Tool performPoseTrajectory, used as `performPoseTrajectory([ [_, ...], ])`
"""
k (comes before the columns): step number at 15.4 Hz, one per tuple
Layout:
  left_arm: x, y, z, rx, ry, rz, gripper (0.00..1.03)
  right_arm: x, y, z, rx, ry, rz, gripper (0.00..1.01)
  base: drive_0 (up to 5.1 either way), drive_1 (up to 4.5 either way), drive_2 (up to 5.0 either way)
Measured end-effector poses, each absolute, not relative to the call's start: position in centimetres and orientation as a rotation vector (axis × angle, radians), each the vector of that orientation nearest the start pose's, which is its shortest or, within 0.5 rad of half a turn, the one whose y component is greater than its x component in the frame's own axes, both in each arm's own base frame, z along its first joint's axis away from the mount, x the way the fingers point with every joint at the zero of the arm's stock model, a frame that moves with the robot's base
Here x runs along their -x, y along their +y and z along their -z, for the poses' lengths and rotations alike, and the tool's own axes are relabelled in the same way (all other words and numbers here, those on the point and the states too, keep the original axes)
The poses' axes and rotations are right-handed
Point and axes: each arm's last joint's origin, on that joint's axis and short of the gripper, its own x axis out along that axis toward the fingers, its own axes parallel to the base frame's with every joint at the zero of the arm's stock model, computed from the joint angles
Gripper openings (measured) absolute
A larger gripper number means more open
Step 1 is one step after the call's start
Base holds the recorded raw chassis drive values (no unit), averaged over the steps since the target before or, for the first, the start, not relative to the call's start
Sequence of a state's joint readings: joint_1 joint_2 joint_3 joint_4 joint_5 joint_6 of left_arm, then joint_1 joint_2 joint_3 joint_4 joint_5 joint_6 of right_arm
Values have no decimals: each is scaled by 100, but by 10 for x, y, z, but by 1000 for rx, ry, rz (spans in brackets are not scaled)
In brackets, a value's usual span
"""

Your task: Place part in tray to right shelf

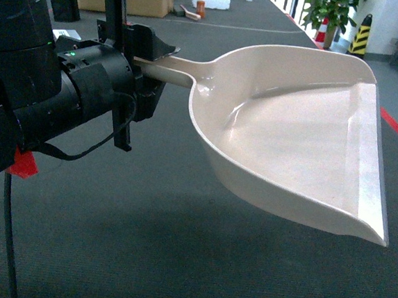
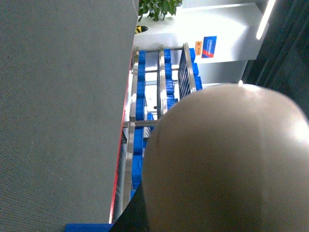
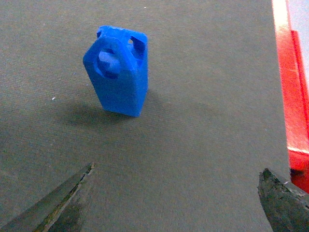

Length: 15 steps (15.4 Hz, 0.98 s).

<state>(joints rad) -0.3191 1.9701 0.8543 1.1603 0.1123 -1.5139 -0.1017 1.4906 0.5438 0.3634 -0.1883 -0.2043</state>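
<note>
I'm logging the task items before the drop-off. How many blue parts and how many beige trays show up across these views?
Blue part: 1, standing upright on the grey table top, ahead of the right gripper's open jaws.
Beige tray: 1, empty, held by its handle in the left gripper.
Total: 2

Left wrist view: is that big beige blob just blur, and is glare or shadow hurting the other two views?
Left wrist view: the tray fills the lower right of the frame, soft and out of focus; the right shelf behind it is sharper. Head view: mild sheen in the tray's bowl, edges clear. Right wrist view: the part is crisp, with a soft shadow to its left.
</note>
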Motion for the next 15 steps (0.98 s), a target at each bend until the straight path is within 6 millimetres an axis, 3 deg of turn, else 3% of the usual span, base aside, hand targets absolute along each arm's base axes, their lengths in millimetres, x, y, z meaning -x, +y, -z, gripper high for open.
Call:
performPoseTrajectory([
  [3,-360,-122,-157,1493,291,379,18,-312,-3,-135,151,585,-197,98,0,0,0],
  [6,-360,-122,-157,1493,290,379,18,-340,19,-120,173,610,-244,98,0,0,0],
  [10,-361,-120,-157,1480,276,360,17,-380,41,-101,143,605,-184,98,0,0,0],
  [11,-361,-120,-157,1476,275,360,17,-385,45,-97,120,603,-173,92,0,0,0],
  [13,-361,-120,-157,1475,273,364,16,-380,48,-98,71,575,-142,62,0,0,0],
  [14,-361,-121,-157,1478,281,375,16,-366,45,-103,65,576,-120,50,0,0,0],
  [15,-361,-122,-157,1480,287,378,16,-352,38,-109,63,566,-98,47,0,0,0],
])
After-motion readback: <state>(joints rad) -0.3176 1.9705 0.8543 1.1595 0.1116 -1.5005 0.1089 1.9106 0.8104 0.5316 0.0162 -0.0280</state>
